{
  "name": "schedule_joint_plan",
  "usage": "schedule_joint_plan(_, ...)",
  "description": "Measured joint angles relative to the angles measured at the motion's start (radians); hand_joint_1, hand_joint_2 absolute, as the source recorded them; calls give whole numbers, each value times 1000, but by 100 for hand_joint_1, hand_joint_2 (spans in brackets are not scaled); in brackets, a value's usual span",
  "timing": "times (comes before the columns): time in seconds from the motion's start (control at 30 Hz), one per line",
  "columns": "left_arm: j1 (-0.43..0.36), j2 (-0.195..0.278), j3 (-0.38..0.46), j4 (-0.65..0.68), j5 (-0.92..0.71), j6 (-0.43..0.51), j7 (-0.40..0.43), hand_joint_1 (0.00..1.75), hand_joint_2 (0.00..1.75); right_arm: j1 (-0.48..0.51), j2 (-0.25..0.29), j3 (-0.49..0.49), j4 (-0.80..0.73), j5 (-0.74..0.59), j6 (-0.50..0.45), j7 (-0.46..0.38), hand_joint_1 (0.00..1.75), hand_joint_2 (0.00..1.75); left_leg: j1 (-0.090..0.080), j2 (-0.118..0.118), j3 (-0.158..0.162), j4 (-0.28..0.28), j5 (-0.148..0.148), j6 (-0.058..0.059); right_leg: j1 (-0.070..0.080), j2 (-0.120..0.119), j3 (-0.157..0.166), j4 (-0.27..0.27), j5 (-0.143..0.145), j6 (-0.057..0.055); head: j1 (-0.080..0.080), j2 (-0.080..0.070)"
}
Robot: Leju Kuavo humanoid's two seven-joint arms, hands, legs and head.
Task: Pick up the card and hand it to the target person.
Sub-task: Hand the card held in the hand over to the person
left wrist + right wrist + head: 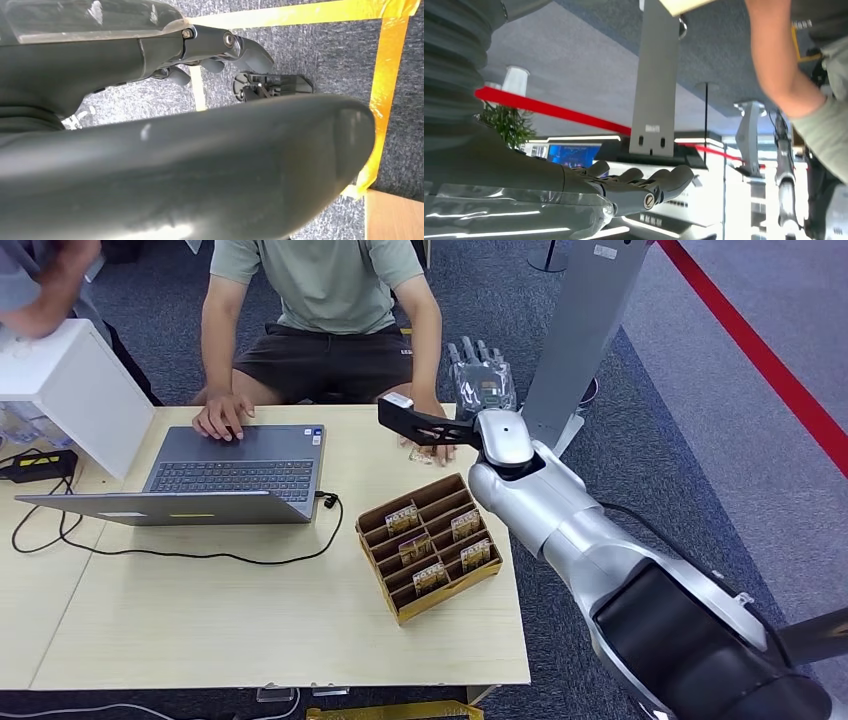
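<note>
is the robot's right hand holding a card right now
No, the right hand is raised beside the seated person with its fingers spread and nothing in them.

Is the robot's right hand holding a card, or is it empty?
Empty and open. The right hand is stretched out beside the person's arm, fingers straight and apart, with nothing in them.

head view: looking forward and down from high on the robot, taking in the table (250, 630), the laptop (235, 465), the seated person (320, 310) and the right arm reaching in from below.
left wrist view: sitting close behind the left hand (220, 50), facing down at carpet (320, 55) and yellow tape (387, 65).
right wrist view: sitting close behind the right hand (634, 187), turned over, facing out into the room.
shared: the grey post (585, 325) and red line (760, 350) are appearing in both head and right wrist views.
</note>
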Motion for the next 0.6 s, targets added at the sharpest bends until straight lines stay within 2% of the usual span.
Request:
schedule_joint_plan(0.13, 4, 0, -3, 2, 15, -1, -10, 0, 0, 2, -53, -17, -125, 20, 17, 28, 0, 175, 0, 0, 0, 0, 0, 0, 0, 0, 0, 0, 0, 0, 0, 0)
schedule_joint_plan(0.27, 14, 2, -6, 5, 37, -1, -18, 0, 0, 57, -144, -57, -342, 26, 74, 70, 0, 175, 0, 0, 1, 1, 0, 0, 0, 0, 1, -1, 0, 0, 0, 0)
schedule_joint_plan(0.43, 23, 7, -6, 8, 74, 10, -18, 0, 0, 204, -271, -127, -661, -21, 122, 90, 0, 175, 0, 0, 2, 1, 0, 0, 0, 0, 1, -2, 0, 0, 2, 0)
schedule_joint_plan(0.6, 29, 12, -6, 8, 105, 29, -5, 0, 0, 424, -395, -203, -995, -179, 125, 54, 0, 175, 0, 0, 2, 1, -1, 0, 0, 0, 1, -2, 0, 0, 1, 0)
